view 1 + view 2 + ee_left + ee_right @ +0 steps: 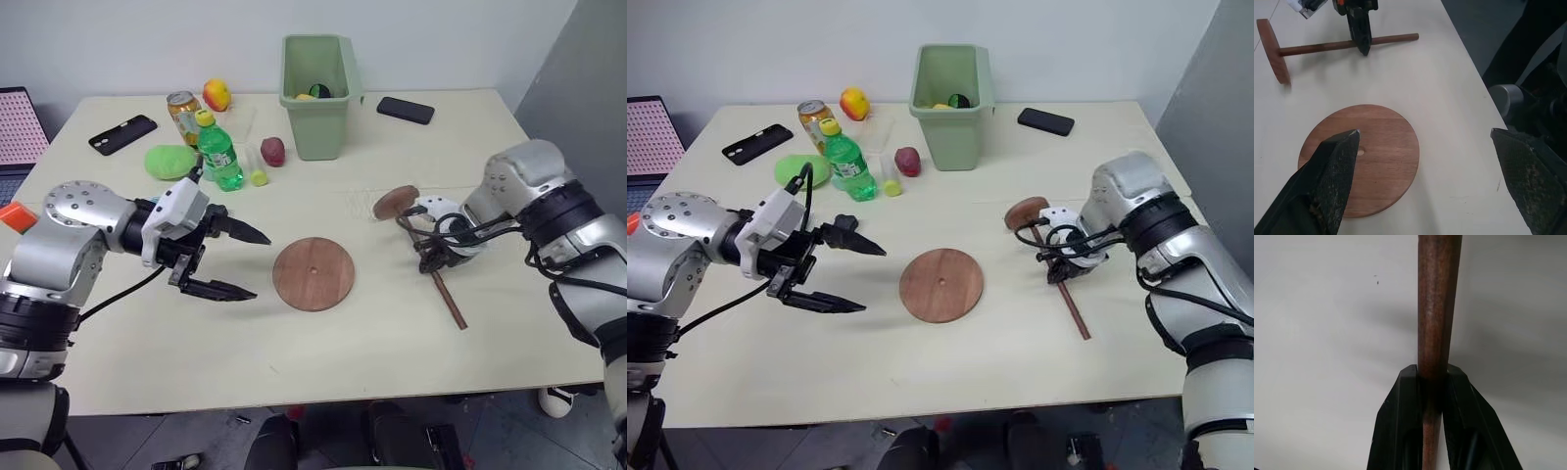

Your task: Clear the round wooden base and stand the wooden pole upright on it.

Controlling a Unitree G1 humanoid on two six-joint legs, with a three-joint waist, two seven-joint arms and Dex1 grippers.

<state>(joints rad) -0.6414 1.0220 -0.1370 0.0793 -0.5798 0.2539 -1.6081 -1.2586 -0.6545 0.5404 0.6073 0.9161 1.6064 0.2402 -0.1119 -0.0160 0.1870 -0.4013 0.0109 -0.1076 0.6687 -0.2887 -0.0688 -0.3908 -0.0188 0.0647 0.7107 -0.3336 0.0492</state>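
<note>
The right end effector (432, 262) pinches the wooden pole (443, 287) mid-shaft as it lies on the worktop (392, 333), right of the bare round wooden base (313, 273). Rigid, light, smooth — probably top-heavy toward its disc. The left end effector (227, 262) is spread, left of the base.

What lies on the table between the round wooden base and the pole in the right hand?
Nothing: in the left eye view, bare cream tabletop separates the flat reddish-brown round wooden base from the thin dark wooden pole.

You have open table (392, 333) around the bare round wooden base (313, 273); bottle (221, 152), can (183, 113) and bin (317, 93) crowd the upper centre.
</note>
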